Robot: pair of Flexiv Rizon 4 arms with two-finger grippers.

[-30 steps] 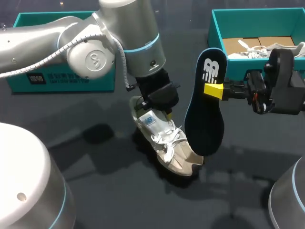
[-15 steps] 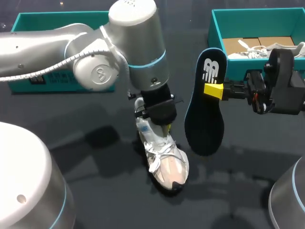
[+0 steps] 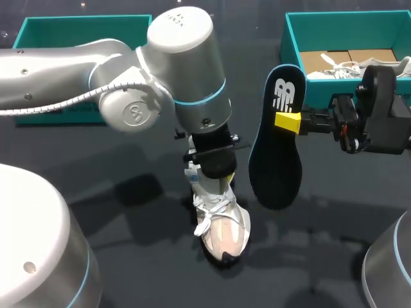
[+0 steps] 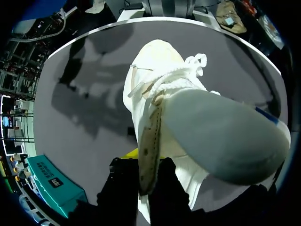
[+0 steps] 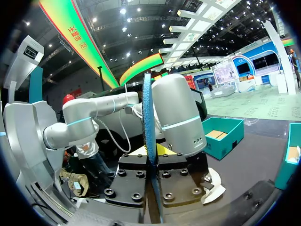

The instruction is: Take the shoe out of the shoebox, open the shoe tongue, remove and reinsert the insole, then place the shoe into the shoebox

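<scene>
Your left gripper (image 4: 143, 181) is clamped on the rim of the white shoe (image 3: 221, 221) at mid-table (image 3: 128, 212), and your right gripper (image 3: 290, 122) is pinched on the dark insole (image 3: 276, 163), upright just beside it.

Glossy, smooth silver casing covers the left arm (image 3: 173, 64). The white shoe (image 3: 221, 221) has a soft cloth-like upper, woven cord laces (image 4: 188, 70) and a smooth, matt grey tongue (image 4: 221, 136). The dark insole (image 3: 276, 147) looks matt, its blue edge rough and fibrous. The table (image 3: 115, 192) is dark and matt; the teal shoebox (image 3: 292, 38) looks like smooth card.
</scene>
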